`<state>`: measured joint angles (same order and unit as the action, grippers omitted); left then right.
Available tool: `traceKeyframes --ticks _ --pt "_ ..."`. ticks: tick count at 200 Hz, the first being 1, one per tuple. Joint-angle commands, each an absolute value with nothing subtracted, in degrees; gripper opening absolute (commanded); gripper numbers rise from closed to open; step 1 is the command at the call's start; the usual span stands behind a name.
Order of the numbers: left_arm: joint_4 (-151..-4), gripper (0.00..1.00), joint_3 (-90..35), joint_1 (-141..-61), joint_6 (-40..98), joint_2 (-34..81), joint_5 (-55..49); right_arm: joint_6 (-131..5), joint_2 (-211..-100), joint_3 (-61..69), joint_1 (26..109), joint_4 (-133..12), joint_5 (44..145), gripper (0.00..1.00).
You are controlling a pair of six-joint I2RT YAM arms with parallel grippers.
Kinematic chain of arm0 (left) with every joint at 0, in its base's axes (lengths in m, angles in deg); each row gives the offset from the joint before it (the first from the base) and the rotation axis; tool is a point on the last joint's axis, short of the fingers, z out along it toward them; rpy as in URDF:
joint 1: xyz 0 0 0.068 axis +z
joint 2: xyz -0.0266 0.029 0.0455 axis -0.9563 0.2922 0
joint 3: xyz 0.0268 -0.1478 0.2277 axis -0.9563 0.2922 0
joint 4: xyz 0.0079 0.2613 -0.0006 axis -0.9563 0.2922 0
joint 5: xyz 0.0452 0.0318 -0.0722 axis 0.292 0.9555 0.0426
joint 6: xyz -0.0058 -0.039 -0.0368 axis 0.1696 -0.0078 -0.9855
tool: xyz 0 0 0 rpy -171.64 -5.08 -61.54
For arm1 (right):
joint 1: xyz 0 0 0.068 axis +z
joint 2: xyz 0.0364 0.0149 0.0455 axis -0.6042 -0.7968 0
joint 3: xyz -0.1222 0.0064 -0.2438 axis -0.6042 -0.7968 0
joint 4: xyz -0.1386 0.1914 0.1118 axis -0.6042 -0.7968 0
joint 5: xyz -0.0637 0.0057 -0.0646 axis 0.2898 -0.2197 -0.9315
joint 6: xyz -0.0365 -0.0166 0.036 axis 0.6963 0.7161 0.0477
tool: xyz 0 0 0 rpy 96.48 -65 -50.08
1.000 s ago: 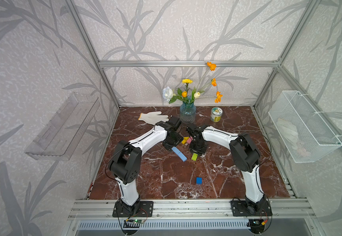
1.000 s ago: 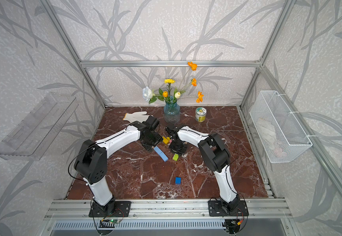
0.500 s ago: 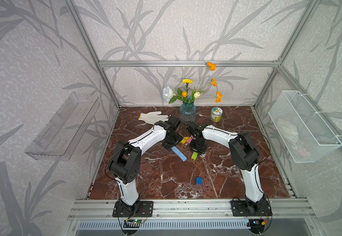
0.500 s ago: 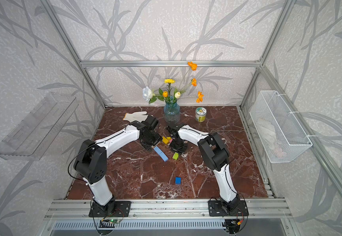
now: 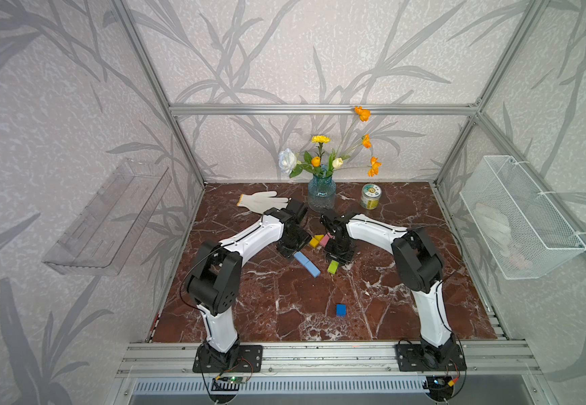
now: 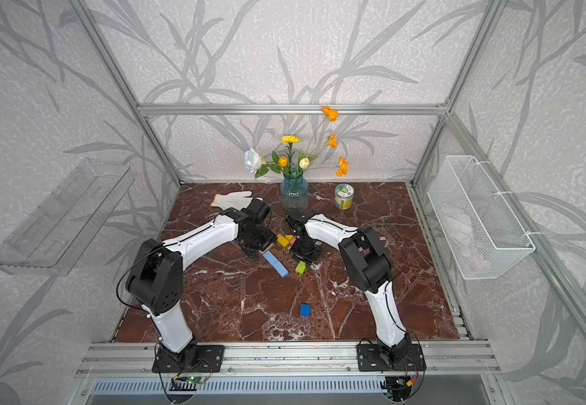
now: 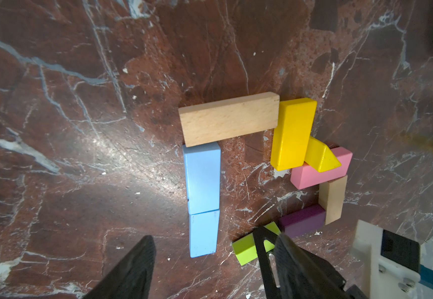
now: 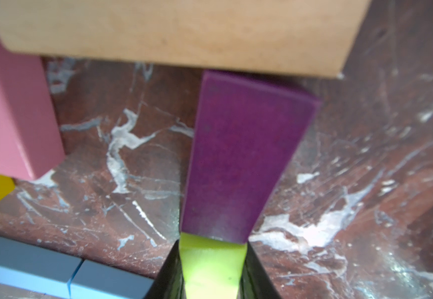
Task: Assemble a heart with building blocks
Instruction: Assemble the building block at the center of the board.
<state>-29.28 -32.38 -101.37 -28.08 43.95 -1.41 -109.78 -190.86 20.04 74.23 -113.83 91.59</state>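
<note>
Tin [image 5: 370,196] label unreadable; right fingers [image 8: 167,274] clamp lime block [image 8: 211,269]; left fingers [image 7: 130,274] spread, empty.

Our white-and-black jointed left arm [image 5: 253,238] and its twin, our right arm [image 5: 372,228], rise at the near edge of the counter [image 5: 284,308]. They bend at the elbows and lean inward toward its middle, wrists turned down. Our left tool [image 7: 212,248] hovers above the counter, its black jaws spread wide with nothing between them. Our right tool [image 8: 211,279], just beside it in both top views, sits low with its jaws clamped on the end of a lime-green painted wooden brick [image 8: 210,256]
</note>
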Motion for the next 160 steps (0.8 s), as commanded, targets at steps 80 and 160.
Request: traceKeyframes --ticks 80,160 --pt "-29.1 0.74 -31.0 -100.79 -27.8 41.65 -1.74 -111.52 -192.86 20.33 73.84 -114.51 91.96 0.19" --pt "-29.59 0.74 -30.39 -100.58 -27.8 41.17 -1.84 -111.85 -192.69 19.9 73.84 -114.3 91.79 0.22"
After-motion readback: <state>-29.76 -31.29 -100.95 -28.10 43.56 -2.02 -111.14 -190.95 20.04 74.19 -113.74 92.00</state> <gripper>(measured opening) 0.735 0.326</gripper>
